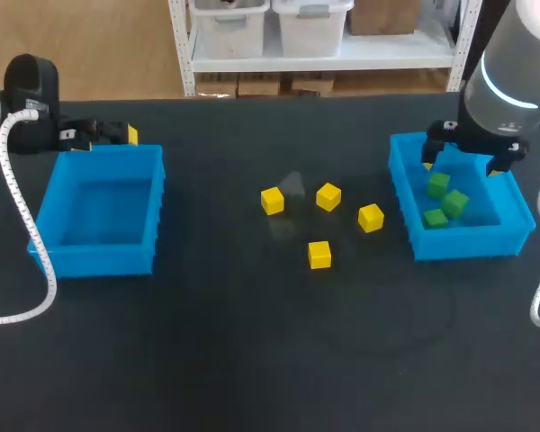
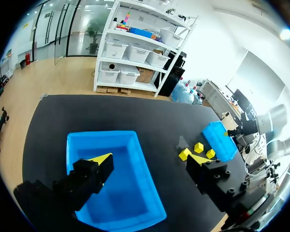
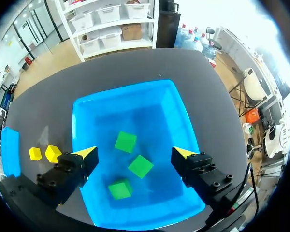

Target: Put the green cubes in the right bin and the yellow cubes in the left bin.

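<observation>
Several yellow cubes (image 1: 319, 254) lie loose on the dark table between the two blue bins. Three green cubes (image 1: 455, 202) rest inside the right bin (image 1: 472, 241). My right gripper (image 1: 462, 155) hangs over that bin, open and holding nothing; in the right wrist view the green cubes (image 3: 140, 166) lie on the bin floor below its spread fingers (image 3: 89, 152). My left gripper (image 1: 117, 135) sits behind the far rim of the left bin (image 1: 99, 256), open and holding nothing. In the left wrist view the left gripper (image 2: 150, 159) looks down on the left bin (image 2: 101, 134), which holds no cubes.
The yellow cubes (image 2: 185, 153) show ahead of the left gripper, near the right bin (image 2: 220, 140). Two yellow cubes (image 3: 52, 153) appear beside the right bin (image 3: 183, 125) in the right wrist view. A white cable (image 1: 18, 225) loops past the left bin.
</observation>
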### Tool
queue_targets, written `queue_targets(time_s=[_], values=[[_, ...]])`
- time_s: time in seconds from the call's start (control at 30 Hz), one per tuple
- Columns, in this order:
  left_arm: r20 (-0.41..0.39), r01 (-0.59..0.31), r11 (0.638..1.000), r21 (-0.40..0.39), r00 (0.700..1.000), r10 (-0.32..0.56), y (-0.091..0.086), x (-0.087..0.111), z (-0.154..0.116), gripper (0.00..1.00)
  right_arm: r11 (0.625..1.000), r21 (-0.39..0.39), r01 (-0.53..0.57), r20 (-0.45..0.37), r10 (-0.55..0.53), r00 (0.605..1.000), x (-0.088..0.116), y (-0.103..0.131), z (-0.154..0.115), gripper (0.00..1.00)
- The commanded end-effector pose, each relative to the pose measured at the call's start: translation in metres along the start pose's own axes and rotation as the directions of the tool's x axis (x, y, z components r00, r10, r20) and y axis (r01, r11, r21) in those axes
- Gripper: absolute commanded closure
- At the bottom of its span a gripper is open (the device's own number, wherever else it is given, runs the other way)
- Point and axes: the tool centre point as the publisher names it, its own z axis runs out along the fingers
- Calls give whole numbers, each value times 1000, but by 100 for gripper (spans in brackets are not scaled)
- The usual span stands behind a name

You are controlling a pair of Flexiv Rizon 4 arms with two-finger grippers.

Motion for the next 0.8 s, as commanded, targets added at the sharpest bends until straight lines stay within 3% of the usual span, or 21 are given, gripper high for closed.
queue_targets(time_s=[0.03, 0.17, 0.33, 0.43, 0.57, 0.73, 0.8], values=[[6, -2, 1000, 11, 1000, 2, 2, 1, 0, 0, 1000, -1, -1, 13, 1, 1000, 3, -2, -1, 0], [6, -2, 1000, 11, 1000, 2, 2, 1, 0, 0, 1000, -1, -1, 13, 1, 1000, 3, -2, -1, 0], [-146, -152, 986, 67, 976, 161, -8, -40, 17, 0, 1000, -1, -1, 13, 1, 1000, 3, -2, -1, 0], [-231, -225, 968, 113, 941, 246, -17, -59, 27, 0, 1000, -1, -1, 13, 1, 1000, 3, -2, -1, 0], [-338, -321, 935, 148, 873, 353, -32, -75, 42, 0, 1000, -1, -1, 13, 1, 1000, 3, -2, -1, 0], [-448, -421, 899, 125, 784, 429, -49, -88, 64, 0, 1000, -1, -1, 13, 1, 1000, 3, -2, -1, 0], [-469, -440, 889, 124, 764, 443, -58, -90, 72, 0, 1000, -1, -1, 13, 1, 1000, 3, -2, -1, 0]])
